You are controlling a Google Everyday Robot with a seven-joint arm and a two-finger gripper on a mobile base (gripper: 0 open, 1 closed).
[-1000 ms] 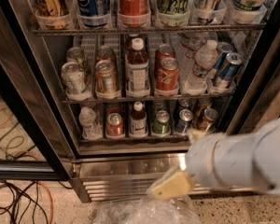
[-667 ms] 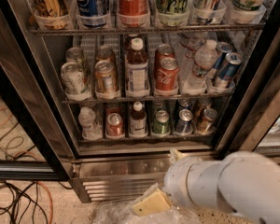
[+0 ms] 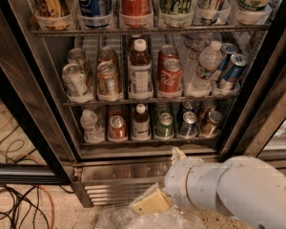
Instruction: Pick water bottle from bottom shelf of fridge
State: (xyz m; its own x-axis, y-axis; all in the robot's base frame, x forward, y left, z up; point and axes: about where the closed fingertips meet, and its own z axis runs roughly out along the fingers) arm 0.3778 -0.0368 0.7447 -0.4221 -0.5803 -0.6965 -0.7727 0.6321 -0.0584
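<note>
The water bottle [image 3: 90, 124], small, clear and crinkled with a pale cap, stands at the left end of the bottom shelf [image 3: 148, 141] of the fridge [image 3: 133, 170]. To its right on that shelf are a red can, a dark-liquid bottle [image 3: 141, 122] and several more cans. My gripper [image 3: 165, 179] is on the white arm at the lower right, in front of the steel base and below the shelf. Its two tan fingertips [image 3: 151, 203] stand wide apart, holding nothing. It is well to the right of and below the water bottle.
The middle shelf holds cans, a dark-liquid bottle [image 3: 140, 70] and a taller clear bottle [image 3: 206, 65]. The open door's black edge [image 3: 26, 109] runs down the left. Cables [image 3: 16, 209] lie on the floor at left. Crinkled clear plastic [image 3: 143, 219] lies below the gripper.
The arm has swung left and down across the fridge's base. A second tan fingertip still shows above the wrist. The drinks have not moved.
</note>
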